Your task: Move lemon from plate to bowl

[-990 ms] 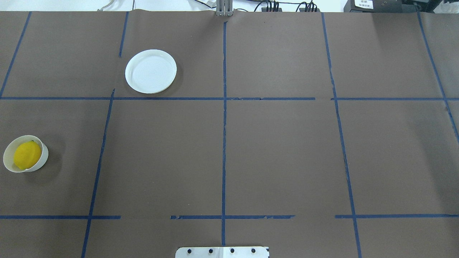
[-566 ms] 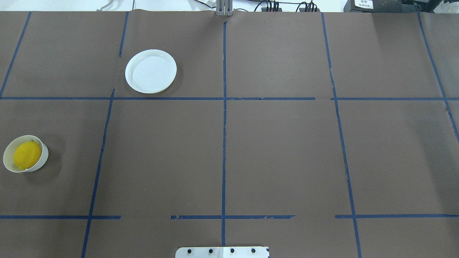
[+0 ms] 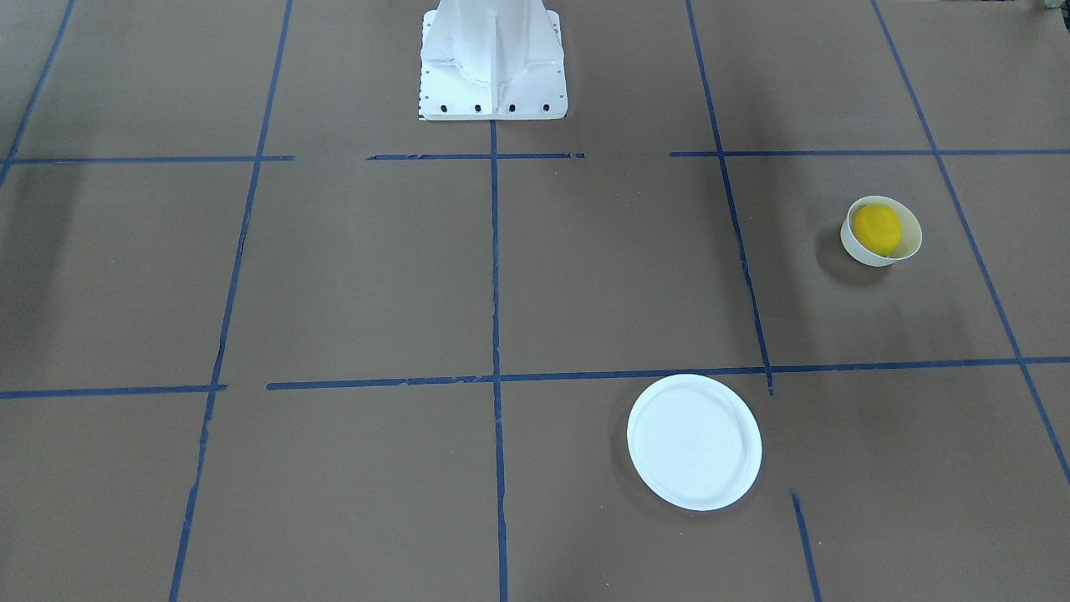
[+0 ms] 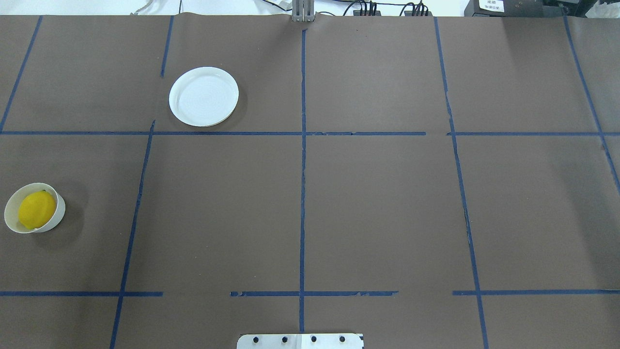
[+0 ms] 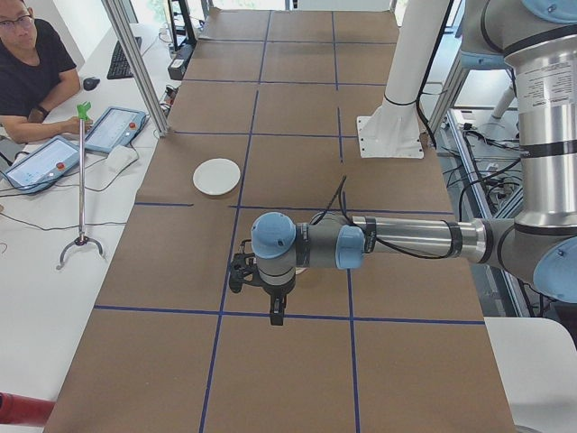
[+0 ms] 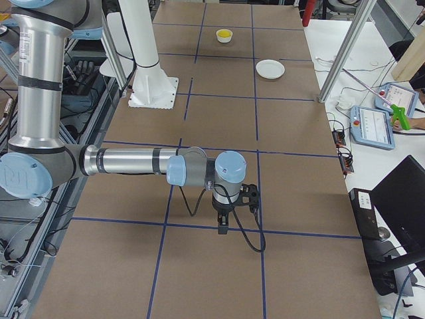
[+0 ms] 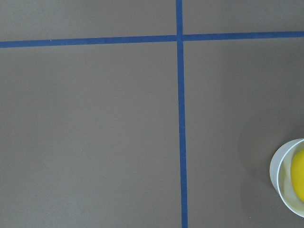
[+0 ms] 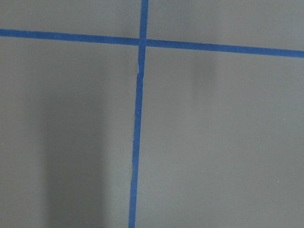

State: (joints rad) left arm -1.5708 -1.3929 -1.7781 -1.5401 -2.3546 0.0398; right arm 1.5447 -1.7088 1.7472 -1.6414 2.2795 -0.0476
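Note:
The yellow lemon (image 4: 36, 210) lies inside the small off-white bowl (image 4: 60, 209) at the table's left edge; both show in the front view too, lemon (image 3: 876, 229) in bowl (image 3: 869, 256). The white plate (image 4: 203, 97) sits empty farther back, also in the front view (image 3: 694, 441). The left wrist view shows the bowl's wall (image 7: 281, 176) and a bit of lemon (image 7: 299, 175) at its right edge. My left gripper (image 5: 278, 316) and right gripper (image 6: 222, 229) show only in the side views, hanging above the table; I cannot tell whether they are open or shut.
Brown paper with blue tape grid lines covers the table (image 4: 378, 208). The robot's white base (image 3: 491, 58) stands at the near middle edge. An operator (image 5: 27, 63) sits at a side desk with tablets (image 5: 113, 128).

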